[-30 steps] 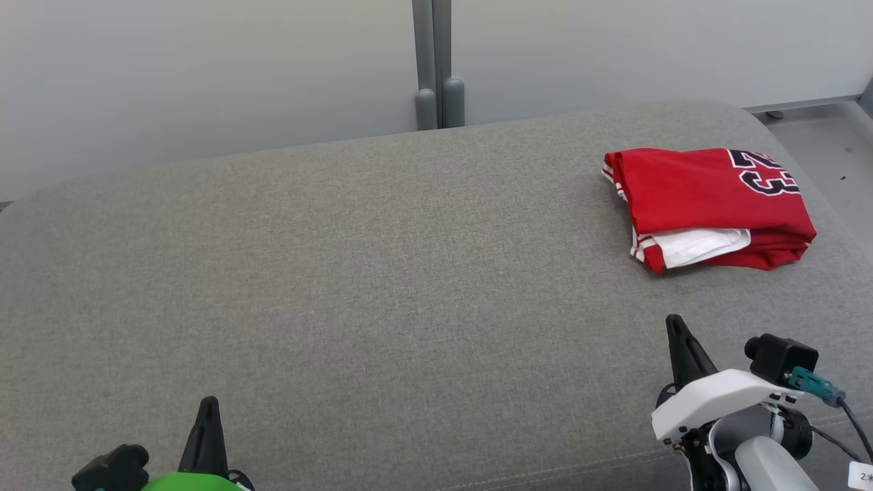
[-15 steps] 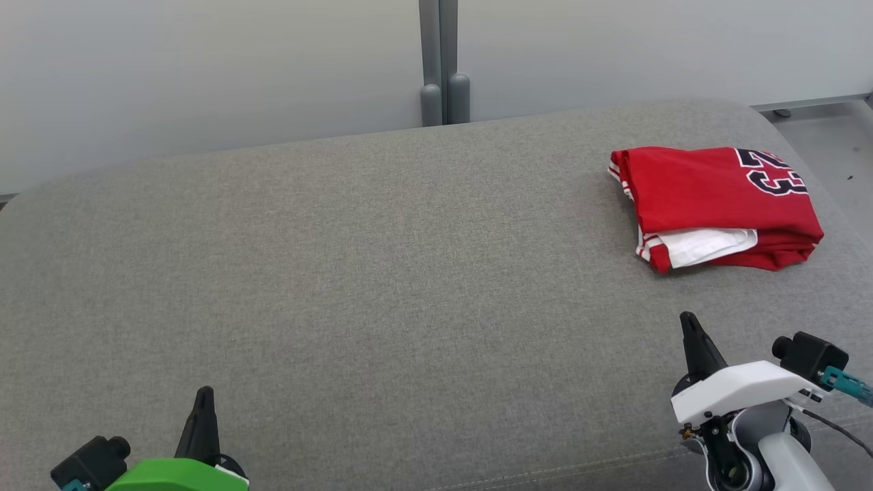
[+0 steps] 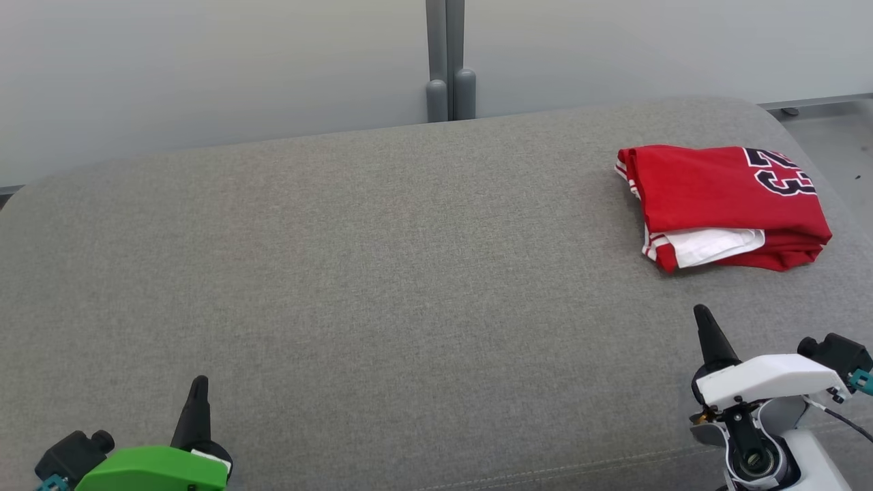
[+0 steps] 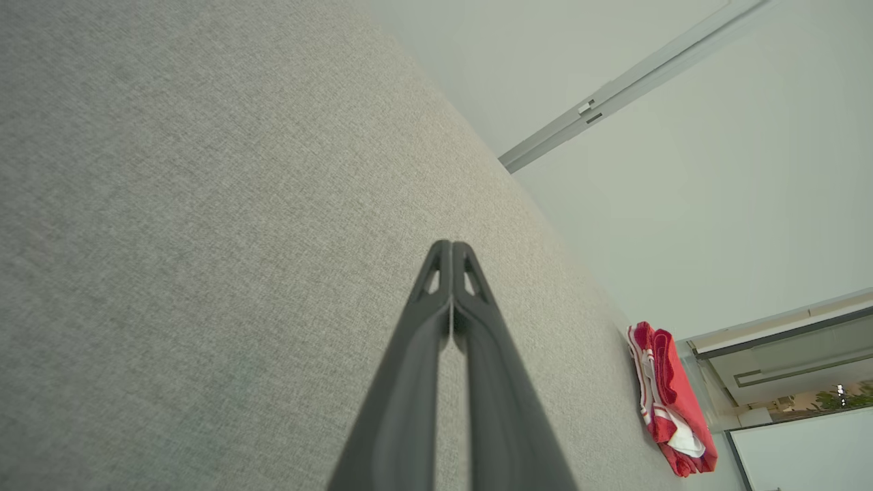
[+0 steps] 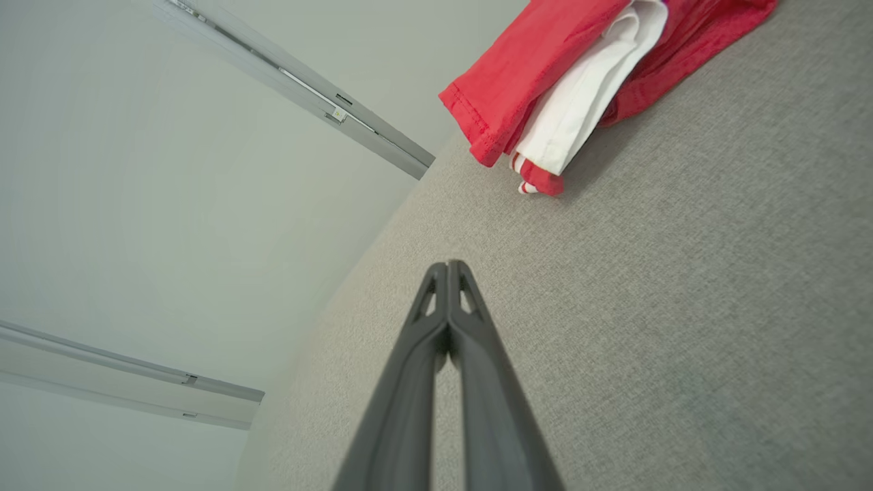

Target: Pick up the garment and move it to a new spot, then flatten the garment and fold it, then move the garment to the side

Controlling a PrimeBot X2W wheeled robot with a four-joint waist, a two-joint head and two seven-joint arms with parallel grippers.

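Note:
The garment (image 3: 724, 204) is a red jersey with dark numbers and white trim, lying folded at the far right of the grey cushioned surface (image 3: 382, 286). It also appears as a red bundle in the left wrist view (image 4: 672, 402) and at the top of the right wrist view (image 5: 580, 82). My right gripper (image 3: 702, 317) is shut and empty, a short way in front of the garment without touching it. My left gripper (image 3: 199, 385) is shut and empty at the near left, far from the garment. In both wrist views the fingers (image 4: 450, 252) (image 5: 447, 269) are pressed together.
A pale wall with a grey vertical post (image 3: 447, 61) runs behind the surface. Bare floor (image 3: 835, 129) lies beyond the surface's right end. The surface's rounded front edge runs just below both grippers.
The whole picture has shifted slightly right, so the camera has moved. Both grippers have moved slightly away from the near edge, the right one also rightward. The garment lies unchanged.

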